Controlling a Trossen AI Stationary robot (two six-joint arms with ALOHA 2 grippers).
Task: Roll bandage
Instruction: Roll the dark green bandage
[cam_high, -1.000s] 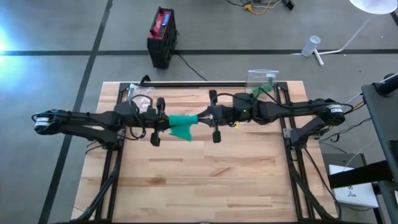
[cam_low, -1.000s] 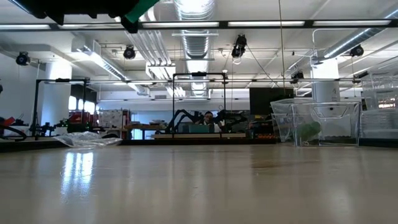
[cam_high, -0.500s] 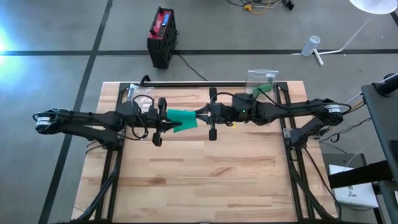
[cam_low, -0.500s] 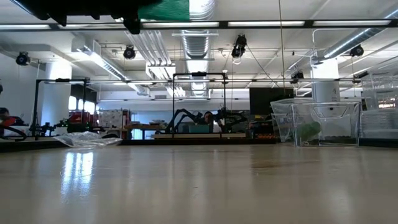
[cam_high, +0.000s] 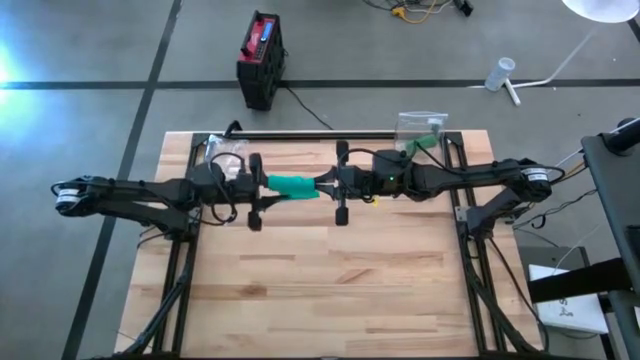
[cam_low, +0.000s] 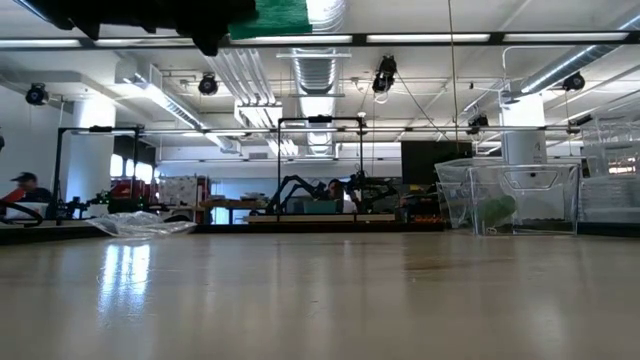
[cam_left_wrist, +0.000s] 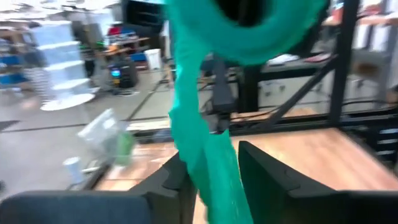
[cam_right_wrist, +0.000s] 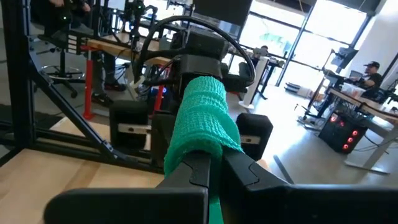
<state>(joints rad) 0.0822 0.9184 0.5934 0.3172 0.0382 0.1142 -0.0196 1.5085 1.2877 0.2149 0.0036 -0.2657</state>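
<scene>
Claws two, left claw (cam_high: 257, 190) opening around and right claw (cam_high: 336, 185) clamped on one green bandage (cam_high: 293, 186) above table (cam_high: 320, 290).

Rough green knit bandage (cam_right_wrist: 202, 121), glossy wooden table (cam_high: 320, 280)

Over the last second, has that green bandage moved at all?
Yes. The green bandage lost its drooping fan, drawing up toward the black bar into a tight strip between the left gripper and right gripper.

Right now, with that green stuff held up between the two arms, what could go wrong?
The green knitted bandage hangs in mid-air between the left gripper and the right gripper, well above the wooden table. If the right grip slips, it may drop and unroll. A loose tail shows in the left wrist view and could snag.
</scene>
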